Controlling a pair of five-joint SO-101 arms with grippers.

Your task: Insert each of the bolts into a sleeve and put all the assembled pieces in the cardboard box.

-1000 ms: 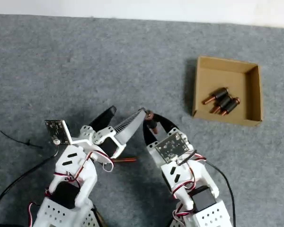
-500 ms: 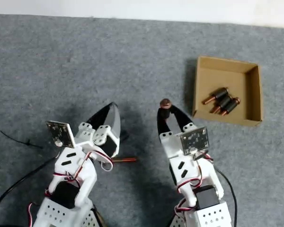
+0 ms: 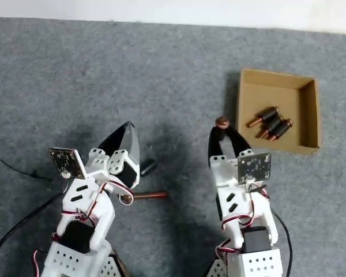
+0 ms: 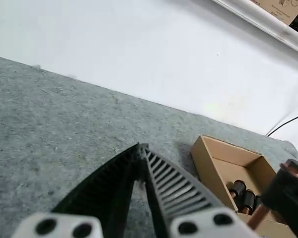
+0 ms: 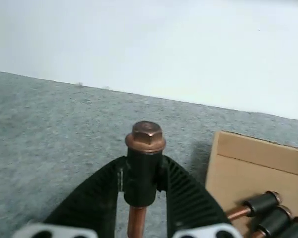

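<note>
Firmly grasps with the right pincer a bolt inside a black sleeve, upright, head on top, near the cardboard box. Holds the left pincer clenched, tips together, above the table. Near it on the table, a loose sleeve and a bare bolt. Inside the box, three assembled pieces, side by side.

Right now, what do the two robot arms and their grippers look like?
The left arm and right arm are white plastic with black motors and looped red, white and black wires. The left gripper and right gripper each have two black ribbed fingers tapering to a point. Each wrist carries a small bare circuit board, and thin black cables trail from the bases.
</note>
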